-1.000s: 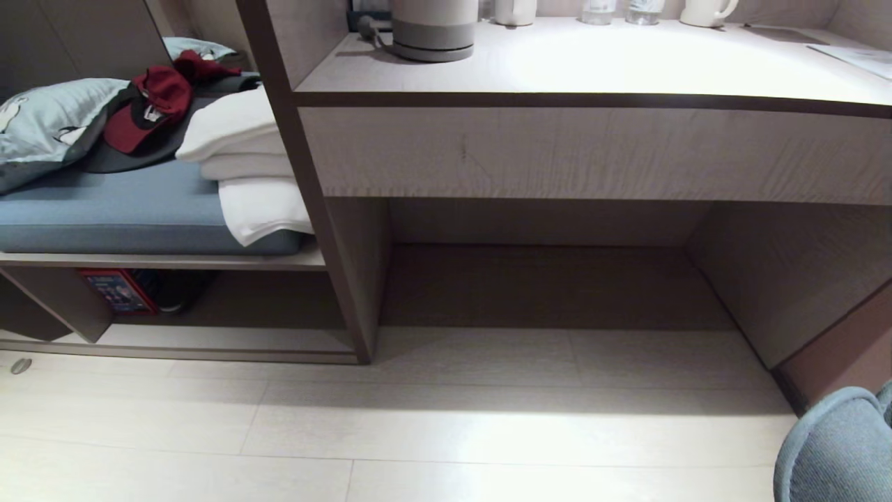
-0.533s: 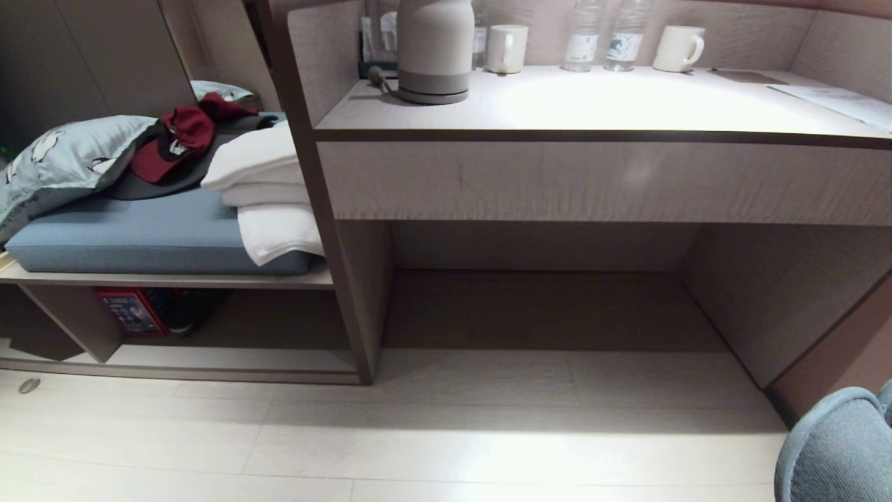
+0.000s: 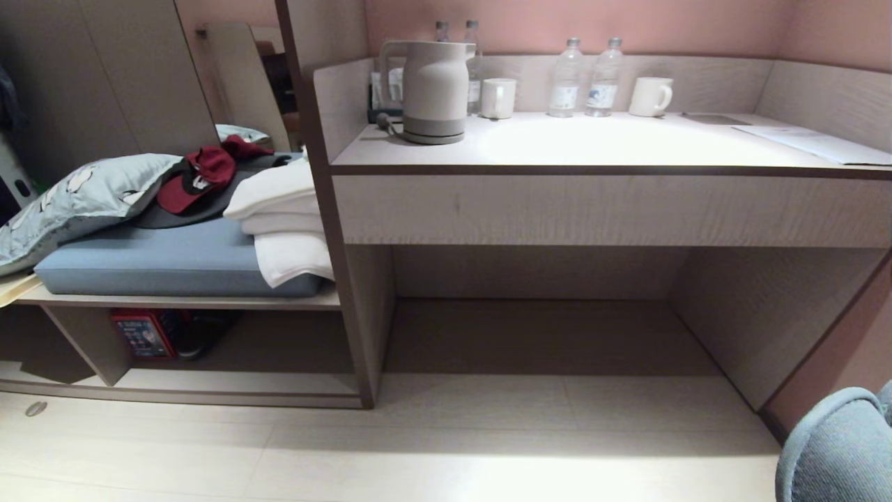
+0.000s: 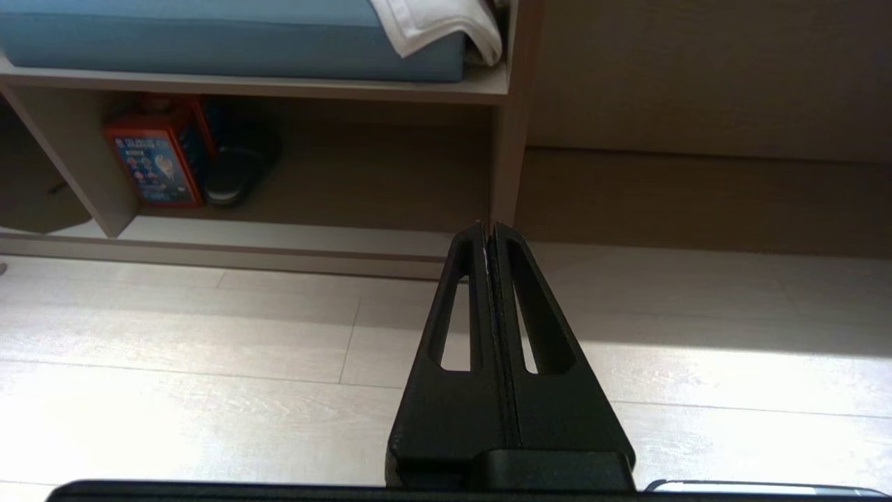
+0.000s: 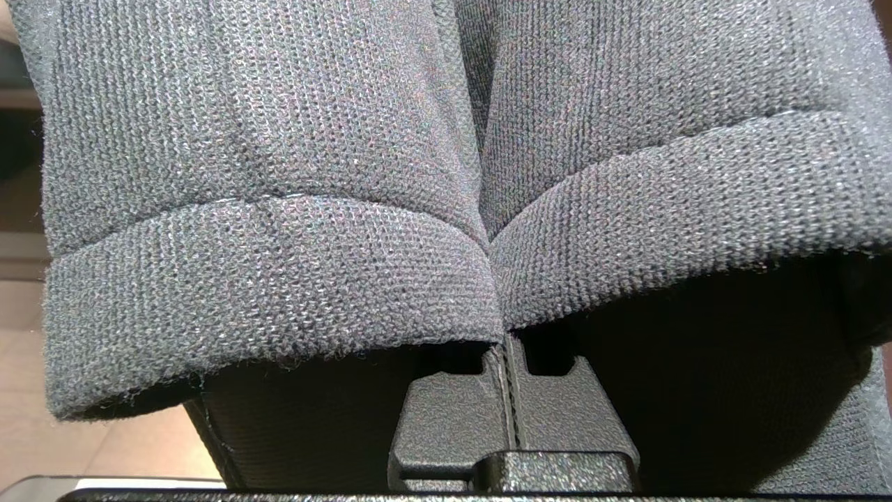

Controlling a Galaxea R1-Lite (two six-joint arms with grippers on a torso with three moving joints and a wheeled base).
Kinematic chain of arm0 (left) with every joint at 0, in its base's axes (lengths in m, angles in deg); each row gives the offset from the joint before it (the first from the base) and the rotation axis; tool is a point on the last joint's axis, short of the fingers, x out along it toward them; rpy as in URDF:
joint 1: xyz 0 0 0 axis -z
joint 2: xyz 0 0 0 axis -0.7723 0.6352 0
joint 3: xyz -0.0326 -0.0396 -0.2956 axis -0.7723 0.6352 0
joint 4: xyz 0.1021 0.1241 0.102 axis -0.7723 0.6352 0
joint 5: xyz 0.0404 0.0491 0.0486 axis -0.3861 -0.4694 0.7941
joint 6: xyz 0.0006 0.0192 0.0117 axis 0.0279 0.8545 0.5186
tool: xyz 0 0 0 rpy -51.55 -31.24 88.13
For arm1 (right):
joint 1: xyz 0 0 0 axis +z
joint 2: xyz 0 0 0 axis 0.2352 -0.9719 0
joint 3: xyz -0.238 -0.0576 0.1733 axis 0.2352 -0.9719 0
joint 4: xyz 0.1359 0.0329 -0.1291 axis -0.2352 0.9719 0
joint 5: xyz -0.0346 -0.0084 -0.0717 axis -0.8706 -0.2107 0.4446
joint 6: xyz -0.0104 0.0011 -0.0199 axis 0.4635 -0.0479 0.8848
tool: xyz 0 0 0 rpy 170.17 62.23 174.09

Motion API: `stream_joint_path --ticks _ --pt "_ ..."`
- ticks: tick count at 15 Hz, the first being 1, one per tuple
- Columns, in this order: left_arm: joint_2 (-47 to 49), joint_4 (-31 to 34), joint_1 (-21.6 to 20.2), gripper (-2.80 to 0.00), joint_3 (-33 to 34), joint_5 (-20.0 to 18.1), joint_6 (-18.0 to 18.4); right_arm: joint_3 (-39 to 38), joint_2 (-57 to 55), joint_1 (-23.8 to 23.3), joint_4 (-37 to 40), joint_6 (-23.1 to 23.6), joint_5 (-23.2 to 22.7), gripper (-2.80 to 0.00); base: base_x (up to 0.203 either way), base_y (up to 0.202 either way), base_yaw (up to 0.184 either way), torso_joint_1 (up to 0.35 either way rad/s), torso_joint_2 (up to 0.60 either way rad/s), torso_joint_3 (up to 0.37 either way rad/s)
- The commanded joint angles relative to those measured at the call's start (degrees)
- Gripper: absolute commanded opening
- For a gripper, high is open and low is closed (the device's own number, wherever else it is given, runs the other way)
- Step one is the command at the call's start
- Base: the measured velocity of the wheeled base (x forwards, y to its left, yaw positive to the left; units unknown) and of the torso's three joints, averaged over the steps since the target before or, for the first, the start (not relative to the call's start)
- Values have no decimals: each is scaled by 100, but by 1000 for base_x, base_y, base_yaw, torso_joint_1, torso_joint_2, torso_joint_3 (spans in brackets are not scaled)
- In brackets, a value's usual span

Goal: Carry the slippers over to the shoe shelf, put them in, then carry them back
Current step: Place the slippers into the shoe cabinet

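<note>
Our right gripper is clamped on the slippers, toes forward; the shoe shelf lies left of it, nearer our empty, closed left gripper.

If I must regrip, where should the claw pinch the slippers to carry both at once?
Probably pinch the two touching inner rims of the slippers together, entering from their open ends, as the right claw does now. The soft rolled rims meet side by side there, so one shut pinch holds both.
</note>
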Motion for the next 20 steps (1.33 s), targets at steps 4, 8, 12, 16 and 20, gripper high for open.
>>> stream_joint_path --ticks 4,8,12,16,20 --pt "5 -2 -1 -280 0 4 -3 0 -7 2 2 -1 0 -280 0 0 0 2 3 201" --pt "0 -2 -1 -280 0 4 -3 0 -7 2 2 -10 0 -280 0 0 0 4 2 203" --pt "0 -2 -1 -280 0 4 -3 0 -7 2 2 -1 0 -280 0 0 0 5 -2 195" --pt "0 -2 -1 -280 0 4 -3 0 -7 2 2 -10 0 -280 0 0 0 9 -35 8" --pt "0 -2 -1 -280 0 4 0 0 -7 2 2 -1 0 -280 0 0 0 1 23 41"
